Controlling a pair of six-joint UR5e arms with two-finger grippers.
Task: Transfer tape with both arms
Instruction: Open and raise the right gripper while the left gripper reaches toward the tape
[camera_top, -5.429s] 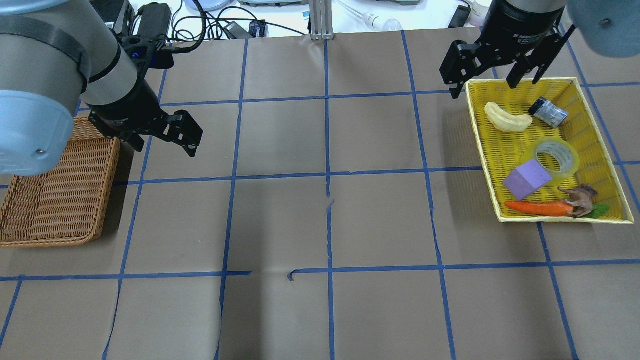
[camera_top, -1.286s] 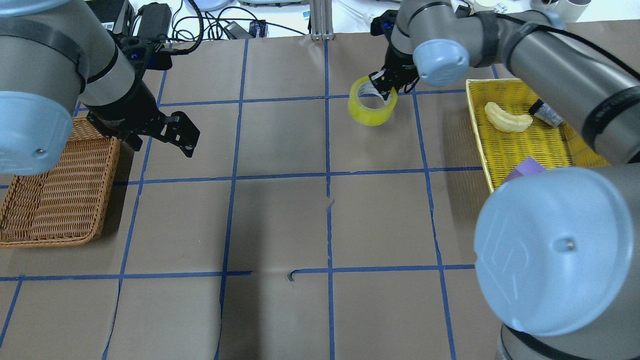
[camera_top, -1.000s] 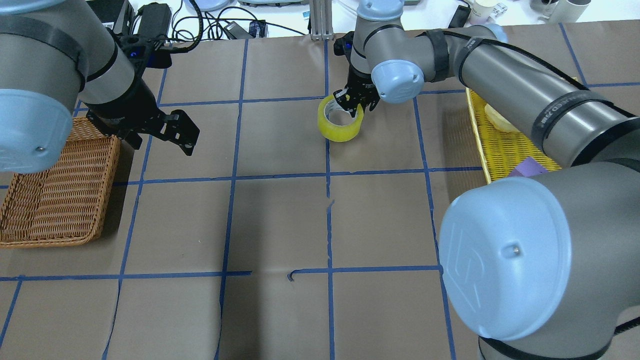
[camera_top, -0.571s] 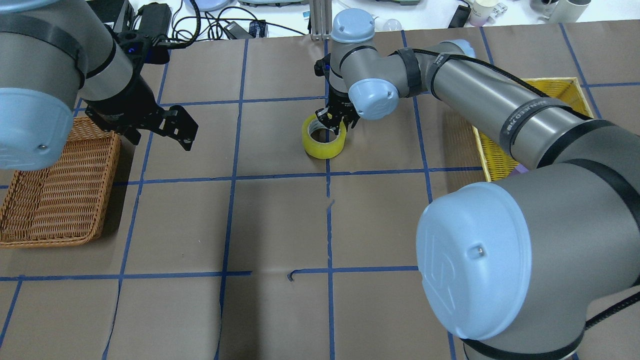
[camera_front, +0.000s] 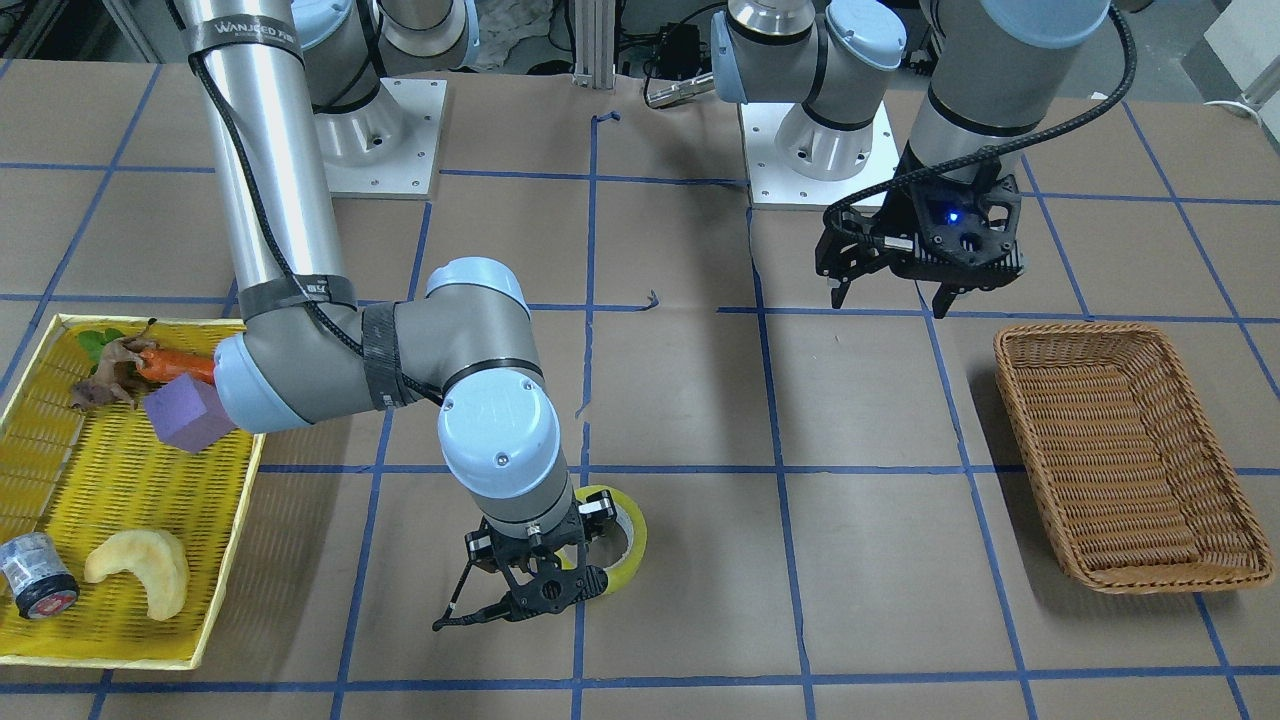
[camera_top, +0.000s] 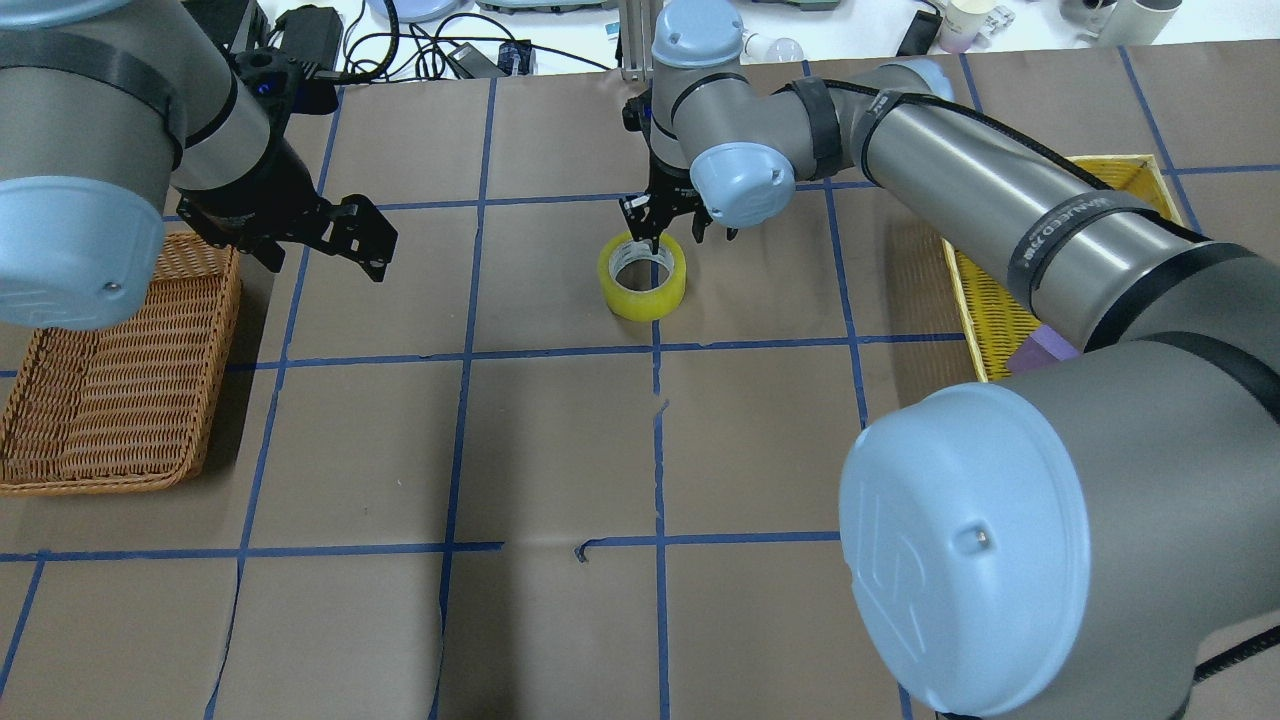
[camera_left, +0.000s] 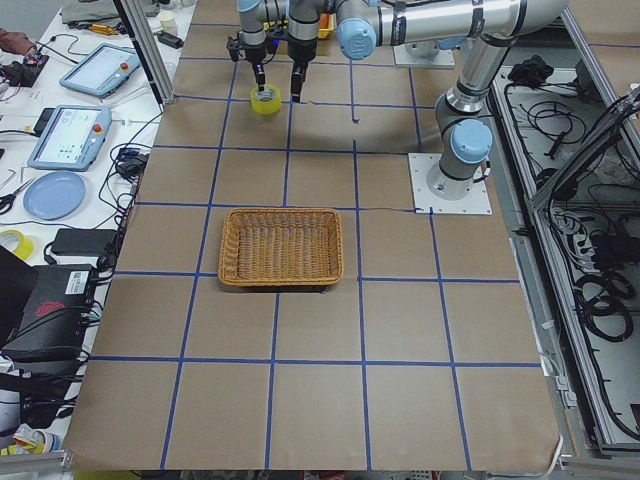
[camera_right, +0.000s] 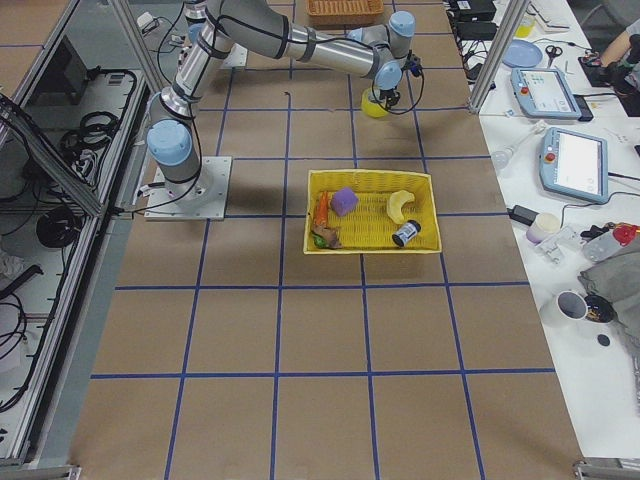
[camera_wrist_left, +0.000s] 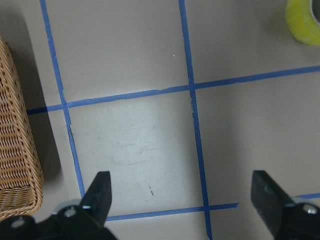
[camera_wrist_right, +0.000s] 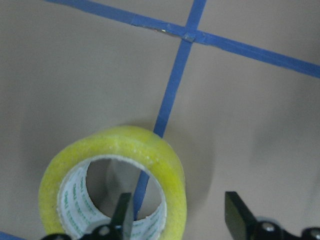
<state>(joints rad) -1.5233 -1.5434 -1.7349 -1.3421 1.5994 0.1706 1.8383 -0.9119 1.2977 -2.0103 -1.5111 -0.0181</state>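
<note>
The yellow tape (camera_top: 642, 285) lies flat on the brown table, hole up, on a blue grid line near the far middle. It also shows in the front view (camera_front: 630, 565), the right wrist view (camera_wrist_right: 125, 147) and the left wrist view (camera_wrist_left: 304, 17). My right gripper (camera_top: 668, 230) is open just above the roll's far rim. In the right wrist view, my right gripper (camera_wrist_right: 179, 212) has one finger over the core hole and the other outside the wall. My left gripper (camera_top: 350, 235) hangs open and empty above the table to the tape's left, and also shows in its wrist view (camera_wrist_left: 182, 200).
A wicker basket (camera_top: 100, 400) stands at the left edge, beside my left gripper. A yellow tray (camera_front: 215, 600) on the robot's right holds a purple block (camera_front: 185, 420), a carrot, a toy animal, a banana-shaped piece and a small dark-capped jar (camera_front: 35, 585).
My right arm carried the tape from the yellow tray leftward to the table's middle, set it down and opened its fingers. My left gripper shifted only slightly.
</note>
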